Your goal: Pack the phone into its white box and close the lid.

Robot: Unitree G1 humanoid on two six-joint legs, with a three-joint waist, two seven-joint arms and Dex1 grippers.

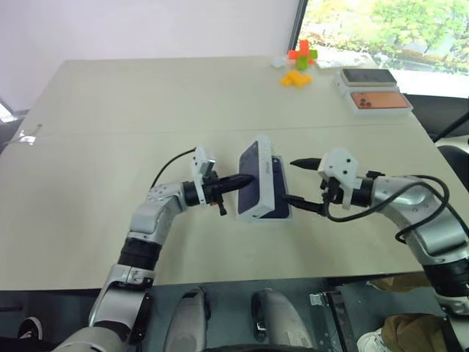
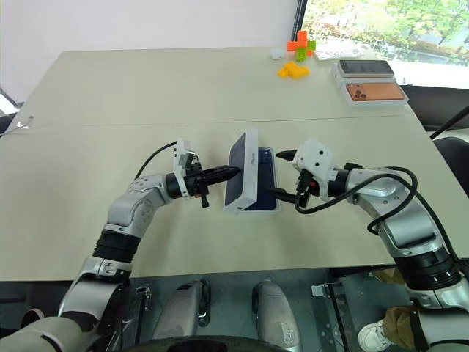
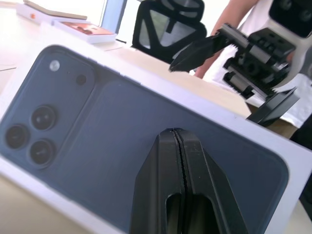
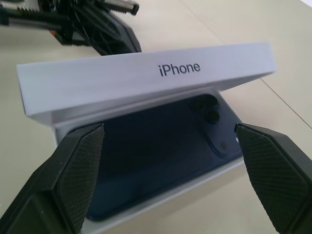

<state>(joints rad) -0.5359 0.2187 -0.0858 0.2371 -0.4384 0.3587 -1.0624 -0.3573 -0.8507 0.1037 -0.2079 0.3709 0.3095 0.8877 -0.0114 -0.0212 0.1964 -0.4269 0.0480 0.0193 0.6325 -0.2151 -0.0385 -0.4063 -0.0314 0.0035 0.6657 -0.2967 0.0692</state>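
Your left gripper, pinched closed, seemingly presses the tilted lid over the phone while your right gripper gapes wide.

A beige table stands before a pale wall, a bright window showing greenery.

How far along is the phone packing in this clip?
Done: the phone already lies in the white box. In hand: the lid stands tilted over the box, with the shut left gripper pressing its printed top and the open right gripper beside it. Left: lowering the lid fully shut.
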